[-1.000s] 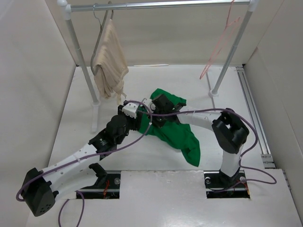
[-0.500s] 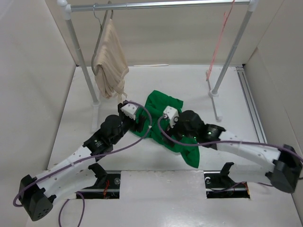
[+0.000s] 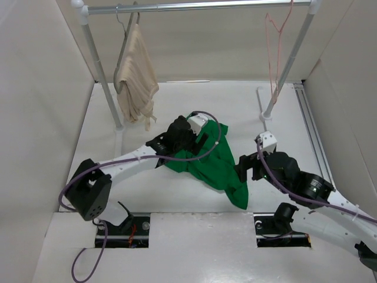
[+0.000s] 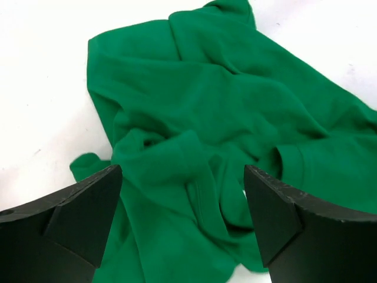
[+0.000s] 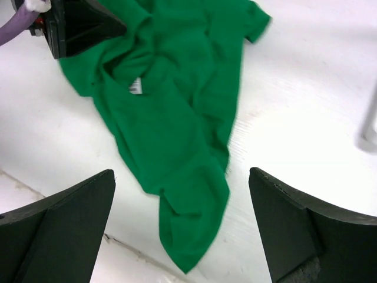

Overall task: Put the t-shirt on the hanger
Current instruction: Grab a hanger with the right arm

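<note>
My left pincer (image 4: 182, 171) gapes empty over the shirt (image 3: 215, 168); my right pincer (image 5: 181, 172), wide and empty, has pulled back off it. The hanger (image 3: 272, 59) now hangs straighter.

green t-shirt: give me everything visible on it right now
The bright green soft-fabric t-shirt lies crumpled in a heap on the white table, mid-workspace, not hung up. It is heavily folded, with one short sleeve splayed out and a narrow end trailing toward the arms' bases. A small white mark shows near the neckline. The left gripper hangs open just above the folds with no fabric pinched. Whether its fingers brush the cloth cannot be told.
</note>
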Available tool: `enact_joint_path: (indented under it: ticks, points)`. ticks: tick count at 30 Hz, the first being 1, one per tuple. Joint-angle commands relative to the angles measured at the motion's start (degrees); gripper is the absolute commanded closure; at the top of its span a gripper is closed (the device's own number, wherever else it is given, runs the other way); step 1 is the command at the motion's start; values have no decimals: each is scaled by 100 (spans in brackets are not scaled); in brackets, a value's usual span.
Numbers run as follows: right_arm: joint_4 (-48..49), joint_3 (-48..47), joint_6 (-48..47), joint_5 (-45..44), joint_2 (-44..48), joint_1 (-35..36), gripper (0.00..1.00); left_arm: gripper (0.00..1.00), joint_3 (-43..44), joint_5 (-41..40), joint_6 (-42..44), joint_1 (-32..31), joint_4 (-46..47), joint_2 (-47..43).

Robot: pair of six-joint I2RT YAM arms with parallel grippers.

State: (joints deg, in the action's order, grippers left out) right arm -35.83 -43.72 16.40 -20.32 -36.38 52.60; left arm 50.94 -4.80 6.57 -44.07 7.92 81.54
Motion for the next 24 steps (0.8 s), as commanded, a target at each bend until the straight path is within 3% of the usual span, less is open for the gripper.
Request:
enact_joint_path:
  ticks: [1, 6, 8, 16, 18, 24]
  points:
    - [-827, -346, 557, -728, 333, 49, 0, 18, 391, -222, 361, -101, 60, 221]
    - [-1207, -838, 435, -913, 439, 49, 0, 15, 285, -768, 872, -216, 149, 775]
    - [-1451, -1014, 347, -913, 369, 49, 0, 20, 285, -883, 872, -216, 8, 829]
    - [-1664, -1603, 74, -1176, 228, 49, 0, 74, 294, -830, 925, -216, -19, 881]
    - [-1716, -1666, 74, -1176, 228, 49, 0, 98, 294, -830, 864, -216, -19, 881]
    - [-1936, -1964, -224, -1019, 228, 49, 0, 100, 460, -716, 723, -216, -273, 812]
